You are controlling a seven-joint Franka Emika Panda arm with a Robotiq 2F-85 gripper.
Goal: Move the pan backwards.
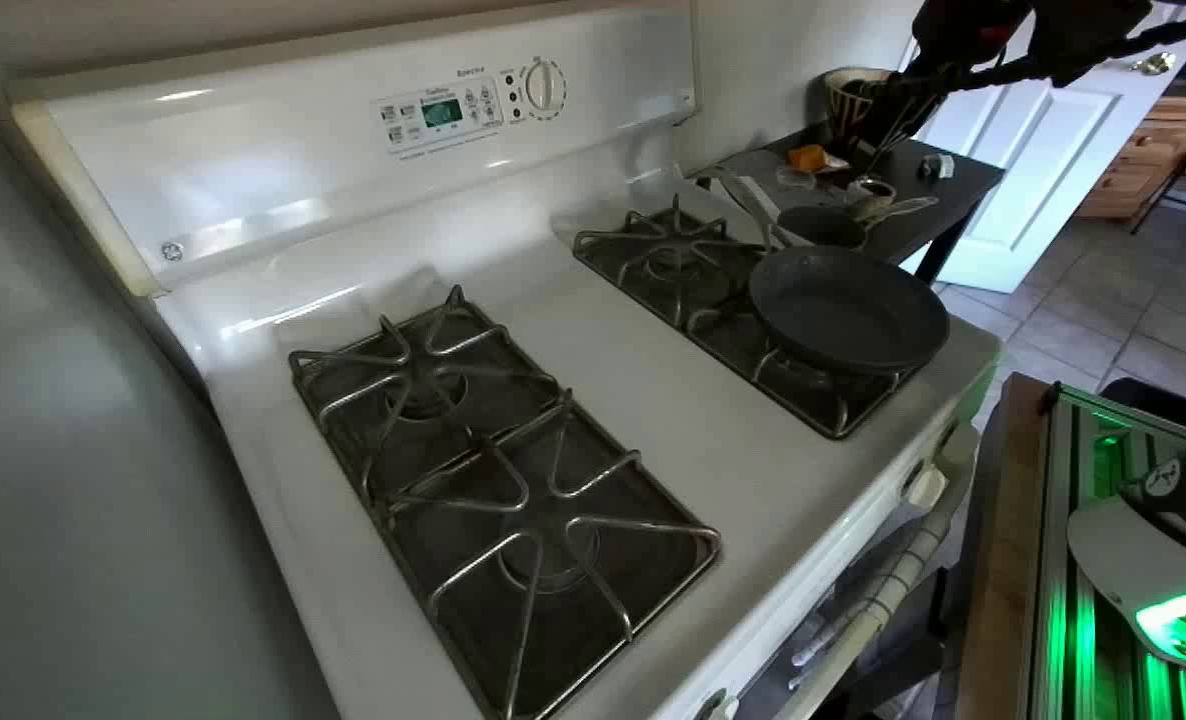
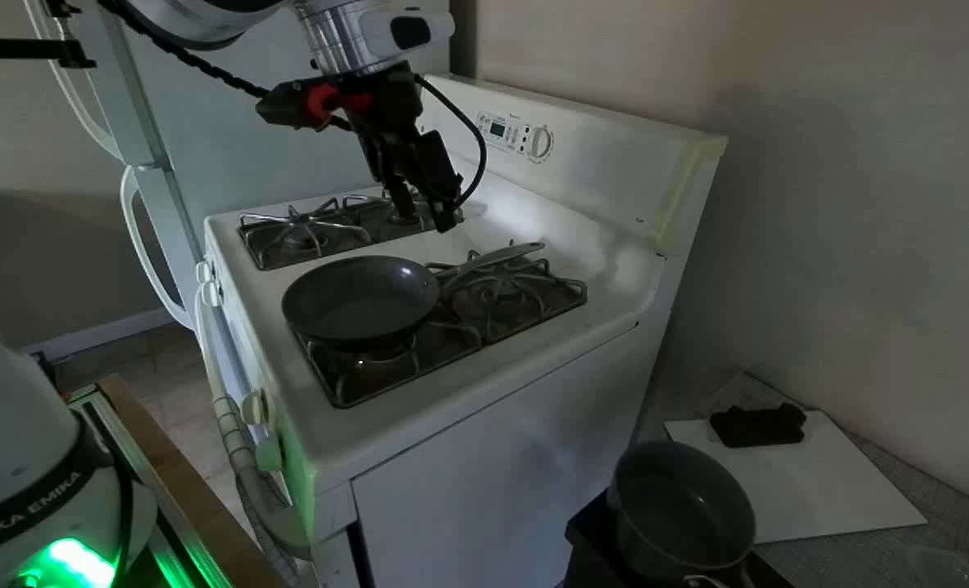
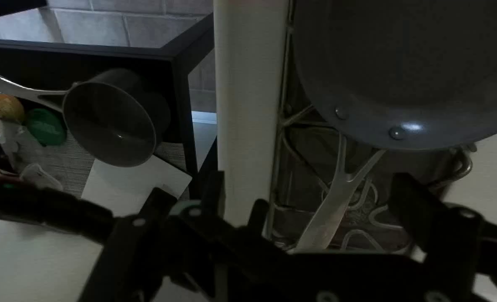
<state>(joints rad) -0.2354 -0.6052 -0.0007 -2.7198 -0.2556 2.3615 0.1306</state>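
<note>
Apparently you're at the approach: your gripper [image 2: 424,216] hangs over the stove [image 2: 501,441], fingers [image 3: 410,205] apart, and the pan [image 2: 362,298] sits on the front grate [image 2: 395,367], its handle [image 2: 497,260] toward the back panel [image 2: 607,175]. Next, probably, lower astride that handle, close, and draw the pan rearward.

Open air is lying over pan [image 2: 360,300] and between handle [image 2: 497,259] and spread fingers [image 2: 445,214] above. Burner grate [image 2: 525,294] is obstructing room beneath handle. Backguard [image 2: 595,167] is blocking way behind. Bare stovetop strip [image 1: 668,375] is running between this and neighbouring grate [image 1: 498,465].
</note>
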